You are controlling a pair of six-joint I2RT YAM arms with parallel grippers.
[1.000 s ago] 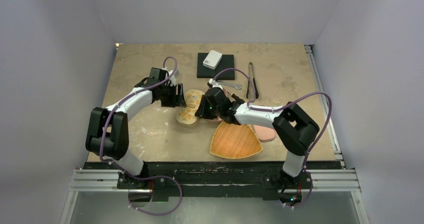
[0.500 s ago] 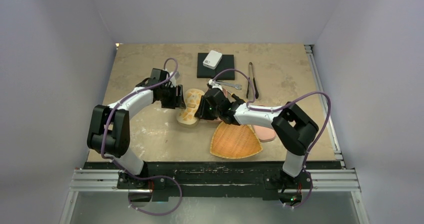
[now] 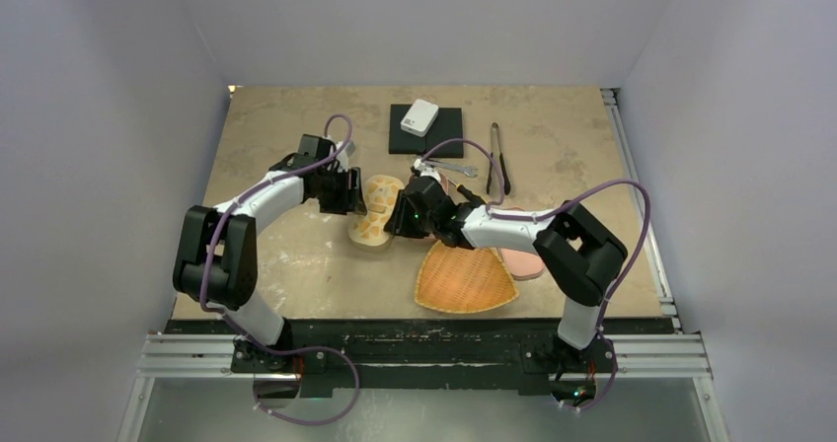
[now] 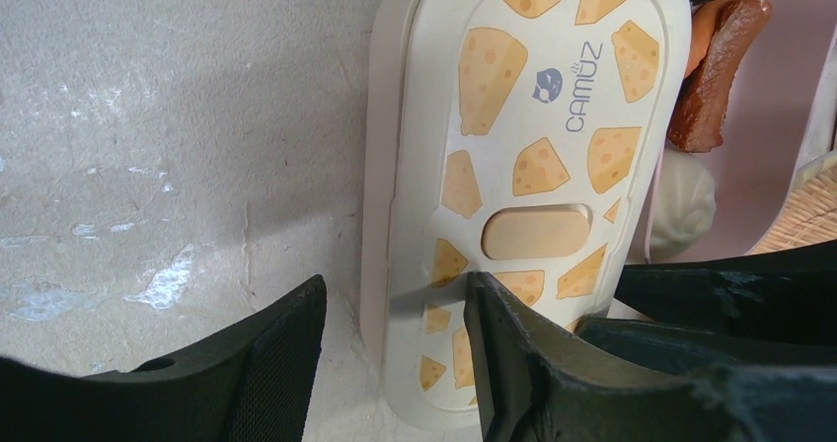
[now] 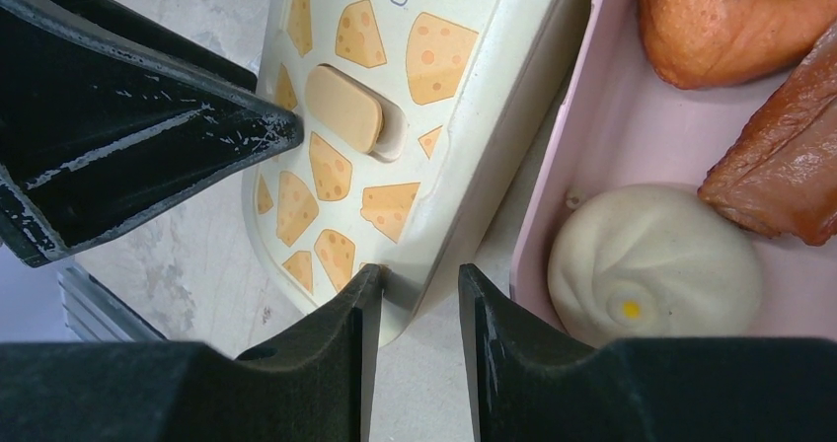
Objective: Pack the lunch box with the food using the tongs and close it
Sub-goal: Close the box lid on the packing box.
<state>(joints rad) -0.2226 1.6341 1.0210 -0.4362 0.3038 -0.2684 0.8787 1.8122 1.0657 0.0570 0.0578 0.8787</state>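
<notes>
Top view, change: the lid (image 3: 375, 220), the left gripper (image 3: 345, 190) and the right gripper (image 3: 410, 213) sit almost where they were a moment ago.
Top view, meaning: I think the lid is not picked up yet, so the closing has not begun.
Top view, grippers: one is on each side of the lid, low over the table (image 3: 296, 255). The jaws are too small to read here.
Top view, tongs: the tongs (image 3: 498, 156) lie far right, well apart from both grippers. Nothing holds them.
Top view, other things: a wrench (image 3: 454, 169) lies just left of the tongs. A woven tray (image 3: 464, 276) is near, and a black pad (image 3: 449, 138) with a white box (image 3: 419, 116) is far.
Top view, hidden: the lunch box is mostly under the right gripper.
Left wrist, jaws: apart, with the lid's left edge between them. One finger (image 4: 513, 363) is over the lid top. The other stands beside the lid, not touching it.
Left wrist, lid: it lies flat, cheese pictures up, just left of the pink lunch box (image 4: 780, 67).
Right wrist, jaws: close together around the lid's rim. I cannot tell if they pinch it.
Right wrist, food: only this view shows well inside the box. A bun (image 5: 651, 264), a sausage (image 5: 780, 166) and an orange piece (image 5: 721, 8) lie in it.
Right wrist, extra: the left gripper's fingertip rests on the lid top.
Next: I guess the lid must be lifted and set on the box.
</notes>
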